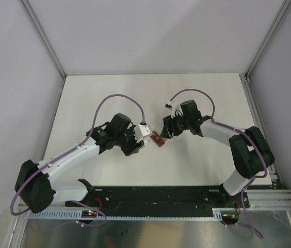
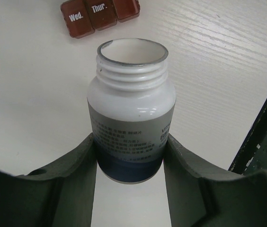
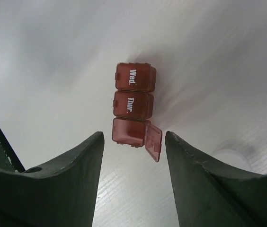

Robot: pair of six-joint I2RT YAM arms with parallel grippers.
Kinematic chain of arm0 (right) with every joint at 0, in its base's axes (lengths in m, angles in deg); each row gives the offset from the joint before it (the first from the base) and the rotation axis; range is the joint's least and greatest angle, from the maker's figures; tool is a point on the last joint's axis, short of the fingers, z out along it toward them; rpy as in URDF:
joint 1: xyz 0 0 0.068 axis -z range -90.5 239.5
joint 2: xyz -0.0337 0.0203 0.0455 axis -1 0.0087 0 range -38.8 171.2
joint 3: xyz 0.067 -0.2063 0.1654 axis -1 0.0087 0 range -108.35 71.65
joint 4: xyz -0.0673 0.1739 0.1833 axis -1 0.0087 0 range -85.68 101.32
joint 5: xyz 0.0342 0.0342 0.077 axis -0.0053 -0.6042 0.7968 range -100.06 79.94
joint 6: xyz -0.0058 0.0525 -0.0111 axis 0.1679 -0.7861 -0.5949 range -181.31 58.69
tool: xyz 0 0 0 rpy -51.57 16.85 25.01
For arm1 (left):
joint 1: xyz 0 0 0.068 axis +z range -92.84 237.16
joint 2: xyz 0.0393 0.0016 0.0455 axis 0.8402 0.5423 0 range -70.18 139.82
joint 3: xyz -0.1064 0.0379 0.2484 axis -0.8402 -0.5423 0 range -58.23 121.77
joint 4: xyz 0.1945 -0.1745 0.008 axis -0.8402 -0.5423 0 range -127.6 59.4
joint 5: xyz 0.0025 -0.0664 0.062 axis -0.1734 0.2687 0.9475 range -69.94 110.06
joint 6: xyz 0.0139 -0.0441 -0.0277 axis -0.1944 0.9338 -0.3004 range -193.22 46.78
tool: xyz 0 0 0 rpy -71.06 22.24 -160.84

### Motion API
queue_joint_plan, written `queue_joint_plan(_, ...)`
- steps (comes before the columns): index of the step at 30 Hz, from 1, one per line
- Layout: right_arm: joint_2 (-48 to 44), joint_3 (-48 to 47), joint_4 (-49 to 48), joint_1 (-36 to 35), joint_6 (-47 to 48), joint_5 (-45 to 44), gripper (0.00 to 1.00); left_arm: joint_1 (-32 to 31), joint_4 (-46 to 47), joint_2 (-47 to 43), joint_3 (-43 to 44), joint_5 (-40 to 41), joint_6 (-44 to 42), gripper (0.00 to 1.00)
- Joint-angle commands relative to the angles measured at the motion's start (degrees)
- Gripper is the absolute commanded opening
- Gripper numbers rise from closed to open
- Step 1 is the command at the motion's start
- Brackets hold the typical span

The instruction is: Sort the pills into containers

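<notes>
The containers point(image 3: 132, 108) are a dark red strip of three lidded compartments lying on the white table, also seen in the top view point(image 1: 157, 138) and the left wrist view point(image 2: 100, 16). Two lids read "Wed." and "Thur."; the lid point(image 3: 153, 141) of the third compartment, nearest my right gripper, stands open. My right gripper point(image 3: 134, 137) is open, its fingertips either side of that open compartment and not touching it. My left gripper point(image 2: 129, 141) is shut on an uncapped white bottle point(image 2: 131, 101) with a grey and blue label, its mouth pointing toward the containers. No pills show.
A blurred white round shape point(image 3: 230, 156) lies on the table beside my right finger. A dark edge point(image 2: 261, 137) crosses the right of the left wrist view. Both arms meet at the middle of the table point(image 1: 135, 93), which has white walls around it.
</notes>
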Motion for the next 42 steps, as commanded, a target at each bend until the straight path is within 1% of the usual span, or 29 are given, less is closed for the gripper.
queue_joint_plan(1, -4.09, 0.24, -0.44, 0.23, 1.15, -0.75, 0.62, -0.91, 1.97, 1.61, 2.51, 1.3, 0.3, 0.0)
queue_joint_plan(4, -5.83, 0.22, -0.58, 0.8, 1.49, -1.88, 0.67, -1.23, 2.07, 3.32, 3.73, 1.85, 0.86, 0.0)
queue_joint_plan(8, -9.14, 0.17, -0.39, 1.69, 2.11, -6.02, 0.73, -1.66, 2.27, 6.09, 5.73, 3.46, 1.84, 0.0)
queue_joint_plan(11, -11.65, 0.18, -0.18, 2.21, 3.4, -10.17, 0.82, -1.82, 2.27, 8.41, 7.51, 4.73, 3.48, 0.0)
queue_joint_plan(13, -13.27, 0.21, 0.12, 2.43, 4.21, -12.44, 0.87, -1.95, 2.3, 9.83, 8.89, 5.32, 4.64, 0.0)
queue_joint_plan(19, -16.73, 0.23, 0.94, 3.36, 5.26, -19.24, 0.9, -2.12, 2.31, 14.03, 12.8, 6.25, 10.07, 0.0)
queue_joint_plan(22, -17.5, 0.18, 1.17, 4.37, 5.23, -22.1, 0.97, -2.28, 2.32, 16.3, 14.26, 6.23, 13.29, 0.0)
queue_joint_plan(25, -17.82, 0.24, 1.31, 5.52, 4.95, -23.47, 0.99, -2.57, 2.32, 18.28, 15.38, 6.21, 15.64, 0.0)
queue_joint_plan(27, -18.18, 0.21, 1.46, 6.93, 3.69, -22.27, 0.99, -2.87, 2.23, 19.57, 16.09, 6.13, 16.8, 0.0)
queue_joint_plan(31, -18.77, 0.18, 1.53, 12.53, 0.01, -14.19, 0.99, -3.51, 2.09, 21.7, 17.3, 5.96, 18.99, 0.0)
queue_joint_plan(34, -18.84, 0.17, 1.48, 16.18, -2.22, -9.91, 0.99, -4.08, 1.47, 22.75, 18.13, 5.8, 20.28, 0.0)
queue_joint_plan(38, -18.66, 0.19, 1.87, 19.42, -2.79, -7.02, 0.99, -4.87, -0.15, 24.42, 19.29, 5.52, 21.27, 0.0)
queue_joint_plan(42, -19.17, 0.19, 2.38, 20.03, -1.23, -6.69, 0.99, -5.63, -2.48, 25.94, 20.43, 4.89, 21.81, 0.0)
